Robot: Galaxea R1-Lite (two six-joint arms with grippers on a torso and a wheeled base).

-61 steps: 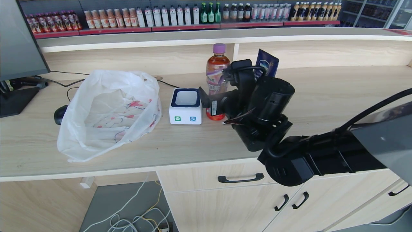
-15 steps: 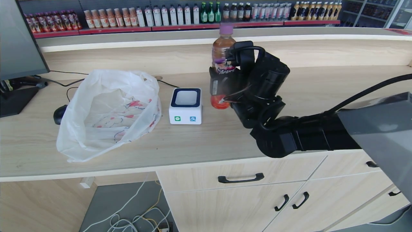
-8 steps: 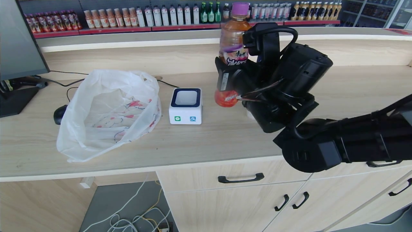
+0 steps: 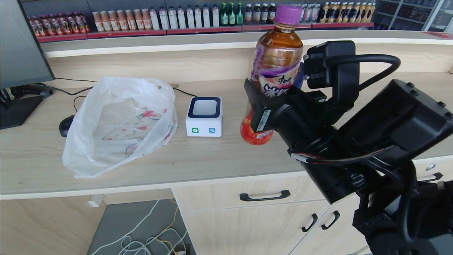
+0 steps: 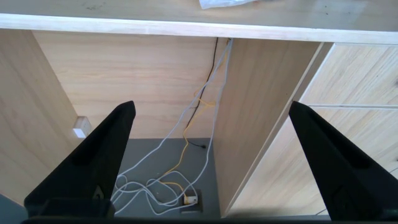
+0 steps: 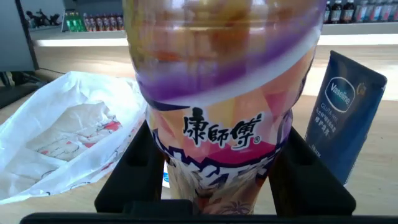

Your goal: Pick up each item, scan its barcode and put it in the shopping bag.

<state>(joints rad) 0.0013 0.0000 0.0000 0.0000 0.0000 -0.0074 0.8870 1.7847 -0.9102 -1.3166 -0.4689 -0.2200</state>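
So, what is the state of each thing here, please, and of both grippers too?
Brown tea bottle with purple cap: upright, in the air, gripped.
Right gripper: shut on the bottle.
Left gripper: open, empty.
White plastic shopping bag: open, on the counter.
Dark blue tube: standing upright.

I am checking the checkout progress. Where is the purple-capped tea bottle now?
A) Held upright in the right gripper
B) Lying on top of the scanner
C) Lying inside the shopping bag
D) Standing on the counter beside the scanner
A: the right gripper is shut around the bottle, which is upright and clear of the counter.
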